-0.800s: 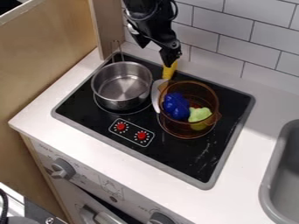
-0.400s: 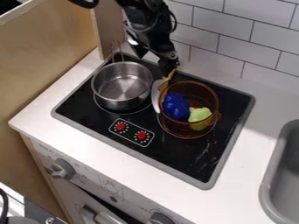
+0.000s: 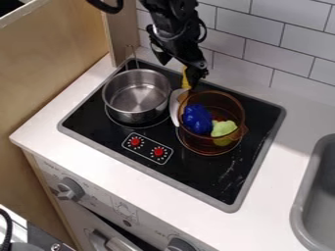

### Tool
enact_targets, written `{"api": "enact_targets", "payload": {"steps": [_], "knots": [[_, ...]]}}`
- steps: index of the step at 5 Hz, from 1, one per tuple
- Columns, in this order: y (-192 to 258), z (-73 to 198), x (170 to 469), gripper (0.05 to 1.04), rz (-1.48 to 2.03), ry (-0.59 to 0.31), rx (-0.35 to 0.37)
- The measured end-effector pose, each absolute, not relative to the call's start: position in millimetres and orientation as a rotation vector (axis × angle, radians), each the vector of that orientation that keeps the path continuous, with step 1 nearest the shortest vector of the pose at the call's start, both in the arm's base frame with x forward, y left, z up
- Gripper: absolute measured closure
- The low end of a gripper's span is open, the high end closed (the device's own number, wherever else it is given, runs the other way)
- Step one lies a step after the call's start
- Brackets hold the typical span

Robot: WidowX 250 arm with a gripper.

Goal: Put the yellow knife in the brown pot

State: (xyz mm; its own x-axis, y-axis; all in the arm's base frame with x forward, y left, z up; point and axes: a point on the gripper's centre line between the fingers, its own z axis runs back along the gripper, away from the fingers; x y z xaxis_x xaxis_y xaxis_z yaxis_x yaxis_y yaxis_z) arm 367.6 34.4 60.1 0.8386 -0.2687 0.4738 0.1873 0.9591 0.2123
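The gripper (image 3: 191,81) hangs over the back edge of the stove, at the yellow handle of the knife; whether it holds the handle is unclear. The yellow knife (image 3: 175,106) lies between the two pots, its grey blade toward the front and its handle toward the back wall, partly hidden by the gripper. Just right of the blade stands the see-through brown pot (image 3: 231,102), with a blue thing (image 3: 197,119) and a yellow-green thing (image 3: 224,128) inside.
A steel pot (image 3: 136,96) stands on the left burner, its handle toward the back. Behind is a tiled wall (image 3: 272,41), at the left a wooden panel (image 3: 52,73), and at the right a grey sink (image 3: 321,196).
The gripper first came down over the yellow handle, then shifted slightly right, uncovering part of the handle again. The knife and pots look unmoved.
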Motion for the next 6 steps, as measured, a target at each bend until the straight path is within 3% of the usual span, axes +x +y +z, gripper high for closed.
{"api": "enact_targets", "payload": {"steps": [1,6], "knots": [[32.6,69.3,374.6,0.084,-0.242,-0.524,0.157],[27.8,29.0,405.2,0.083,-0.249,-0.642,0.17]]}}
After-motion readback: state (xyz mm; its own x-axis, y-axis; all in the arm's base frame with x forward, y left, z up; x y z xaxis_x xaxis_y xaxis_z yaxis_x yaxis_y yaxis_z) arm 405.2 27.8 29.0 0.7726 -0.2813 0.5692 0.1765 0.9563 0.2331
